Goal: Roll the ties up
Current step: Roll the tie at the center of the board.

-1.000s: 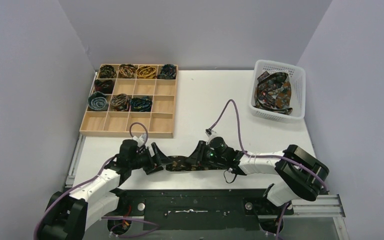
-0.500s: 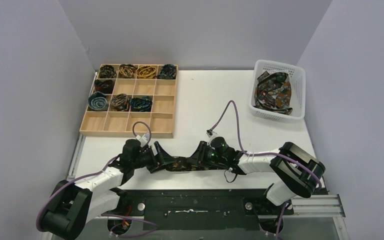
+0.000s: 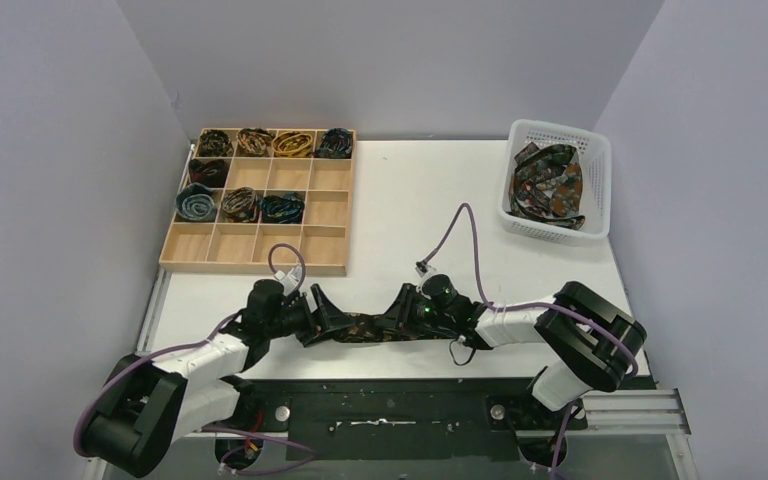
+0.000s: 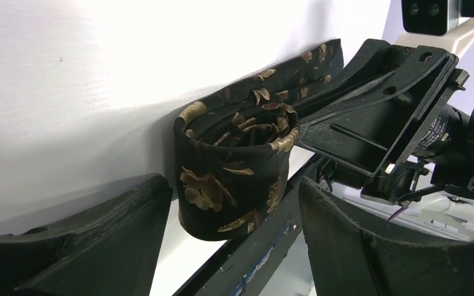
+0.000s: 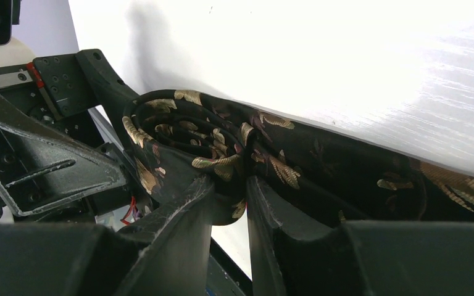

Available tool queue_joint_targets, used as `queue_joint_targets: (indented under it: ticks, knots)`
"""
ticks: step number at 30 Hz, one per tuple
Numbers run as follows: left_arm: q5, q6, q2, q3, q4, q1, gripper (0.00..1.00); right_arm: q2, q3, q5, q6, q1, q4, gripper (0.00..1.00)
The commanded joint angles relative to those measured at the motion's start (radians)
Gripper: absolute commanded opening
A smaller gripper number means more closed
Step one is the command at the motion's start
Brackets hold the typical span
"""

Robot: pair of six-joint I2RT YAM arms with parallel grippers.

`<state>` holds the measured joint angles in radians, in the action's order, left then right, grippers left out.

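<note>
A dark tie with gold leaf print (image 3: 365, 327) lies near the table's front edge, partly wound into a coil (image 4: 234, 172) with its loose tail running back toward the right arm. My right gripper (image 5: 229, 191) is shut on the coil's outer side, where the tail leaves it. My left gripper (image 4: 231, 246) is open, its fingers either side of the coil and apart from it. In the top view the left gripper (image 3: 322, 318) and the right gripper (image 3: 392, 318) face each other across the tie.
A wooden compartment tray (image 3: 326, 265) at the back left holds several rolled ties (image 3: 242, 203). A white basket (image 3: 600, 160) at the back right holds a heap of loose ties (image 3: 550, 185). The table's front edge and a black rail run just below the grippers.
My left gripper has moved right, closing in on the tie's coiled end. The right gripper has shifted very slightly right with the tie still held.
</note>
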<state>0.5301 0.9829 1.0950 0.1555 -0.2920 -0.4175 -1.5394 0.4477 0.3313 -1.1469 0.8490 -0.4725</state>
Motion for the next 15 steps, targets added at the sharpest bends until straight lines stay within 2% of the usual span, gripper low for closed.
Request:
queue_joint_targets:
  ticks: [1, 15]
  knots:
    - [-0.022, -0.037, 0.041, 0.005, 0.006, -0.027, 0.74, -0.016, -0.007, 0.002, -0.01, -0.01, -0.033, 0.26]
    - [-0.073, -0.028, 0.078, 0.014, 0.005, -0.056, 0.65, -0.04, -0.004, 0.021, -0.014, -0.014, -0.032, 0.25]
